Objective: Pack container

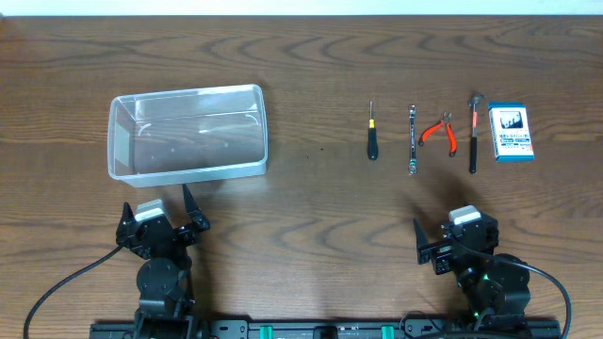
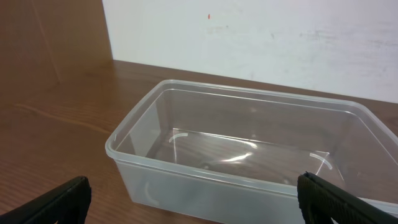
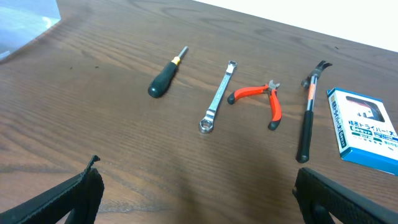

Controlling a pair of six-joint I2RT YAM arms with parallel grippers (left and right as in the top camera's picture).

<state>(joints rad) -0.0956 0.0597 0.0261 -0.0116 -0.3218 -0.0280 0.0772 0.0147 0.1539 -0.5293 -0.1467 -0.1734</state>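
Observation:
The clear plastic container [image 1: 188, 132] stands empty at the table's left; it also fills the left wrist view [image 2: 249, 149]. A black-handled screwdriver [image 1: 372, 134], a silver wrench [image 1: 412, 139], red-handled pliers [image 1: 441, 131] and a black hammer [image 1: 474, 132] lie in a row at the right, with a blue-and-white box [image 1: 511, 132] beside them. The right wrist view shows the screwdriver [image 3: 165, 74], wrench [image 3: 219, 96], pliers [image 3: 260, 101], hammer [image 3: 308, 112] and box [image 3: 365, 129]. My left gripper [image 1: 158, 213] is open and empty just in front of the container. My right gripper [image 1: 452, 240] is open and empty, well short of the tools.
The wooden table [image 1: 311, 188] runs between the container and the tools. A white wall [image 2: 261, 37] rises behind the table's far edge. Both arm bases sit at the front edge.

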